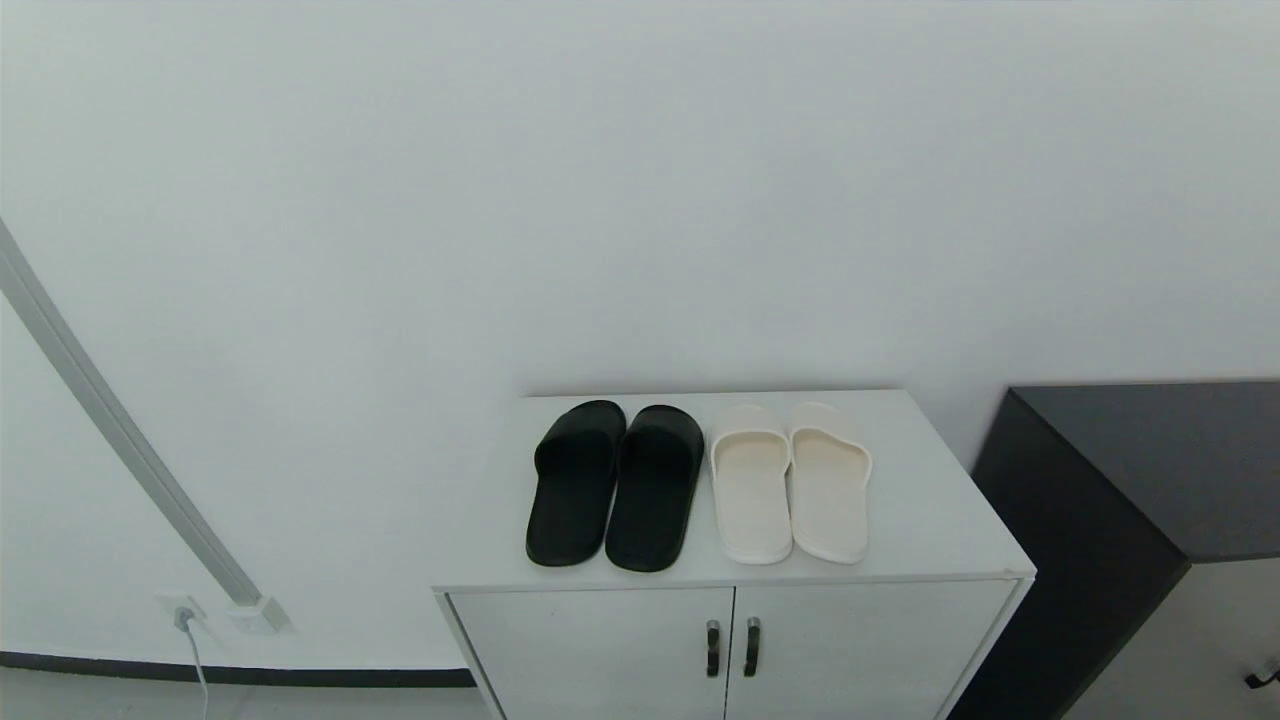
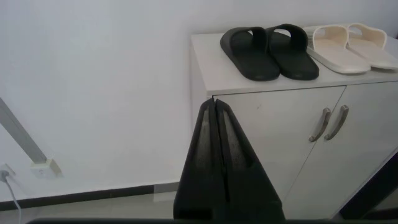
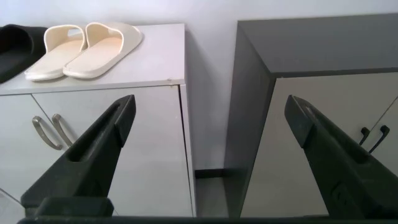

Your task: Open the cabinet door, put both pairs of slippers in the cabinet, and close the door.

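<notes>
Item one: the white two-door laminate cabinet (image 1: 940,520) stands against a plain white wall. Both of its doors, left (image 1: 600,650) and right (image 1: 860,640), are closed, and their two dark metal bar handles (image 1: 712,647) sit side by side at the centre seam.

Item two: the pair of black moulded rubber slippers (image 1: 650,490) lies flat on the cabinet top, on the robot's left half. The toes point to the wall and the two slippers touch along their inner edges.

Item three: the pair of cream moulded rubber slippers (image 1: 750,490) lies just beside the black pair on the right half, facing the same way (heels near the front edge). The right-hand slipper of this pair overlaps its mate slightly.

Left gripper (image 2: 214,102): its dark fingers are pressed together with nothing between them. It hangs in front of the cabinet's left front corner, below the top surface and apart from it.

Right gripper (image 3: 209,106): its fingers are spread wide and grasp nothing. It is level with the cabinet's right side and the neighbouring unit, and touches neither.

Surroundings: a dark grey box-shaped cabinet (image 1: 1080,560) stands to the right of the white cabinet. A grey conduit strip (image 1: 110,420) runs down the wall at left to a wall socket (image 1: 180,608), which has a cable plugged in.
</notes>
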Controlling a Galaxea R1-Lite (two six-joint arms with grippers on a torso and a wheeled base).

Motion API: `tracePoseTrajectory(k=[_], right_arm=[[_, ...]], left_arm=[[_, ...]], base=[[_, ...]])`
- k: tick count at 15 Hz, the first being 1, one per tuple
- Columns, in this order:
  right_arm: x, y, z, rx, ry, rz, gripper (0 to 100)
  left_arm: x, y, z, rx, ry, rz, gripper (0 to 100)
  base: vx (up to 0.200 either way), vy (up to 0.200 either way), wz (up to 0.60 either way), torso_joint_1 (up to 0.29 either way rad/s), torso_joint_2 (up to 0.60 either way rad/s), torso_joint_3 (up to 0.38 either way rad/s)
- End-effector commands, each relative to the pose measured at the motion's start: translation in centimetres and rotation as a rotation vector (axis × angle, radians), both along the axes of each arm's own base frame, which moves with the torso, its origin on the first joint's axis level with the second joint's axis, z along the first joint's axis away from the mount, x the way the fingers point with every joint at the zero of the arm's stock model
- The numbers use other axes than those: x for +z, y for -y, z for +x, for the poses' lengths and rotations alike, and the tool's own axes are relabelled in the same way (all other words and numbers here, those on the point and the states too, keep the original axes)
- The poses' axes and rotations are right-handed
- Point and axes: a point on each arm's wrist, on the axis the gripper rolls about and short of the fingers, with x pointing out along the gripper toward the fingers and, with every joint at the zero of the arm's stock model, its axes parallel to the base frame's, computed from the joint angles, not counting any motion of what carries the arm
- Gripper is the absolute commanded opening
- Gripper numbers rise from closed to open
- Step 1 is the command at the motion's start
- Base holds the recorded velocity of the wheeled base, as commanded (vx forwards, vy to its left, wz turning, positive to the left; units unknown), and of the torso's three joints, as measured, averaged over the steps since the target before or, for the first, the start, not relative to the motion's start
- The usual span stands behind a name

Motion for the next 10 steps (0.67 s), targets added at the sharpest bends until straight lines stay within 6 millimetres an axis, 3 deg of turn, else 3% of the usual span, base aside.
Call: tracePoseTrajectory(k=[1, 10], right_arm=[[-0.01, 0.0, 0.01, 0.001, -0.003, -0.002, 100], [0.0, 0.01, 0.07, 0.003, -0.011, 0.002, 100]], left_arm=[[0.0, 0.0, 0.01, 0.0, -0.001, 0.0, 0], [0.0, -0.01, 0.01, 0.003, -0.002, -0.008, 0]], base=[[0.0, 0.0, 0.0, 0.0, 0.0, 0.0], [0.0, 0.0, 0.0, 0.0, 0.0, 0.0]])
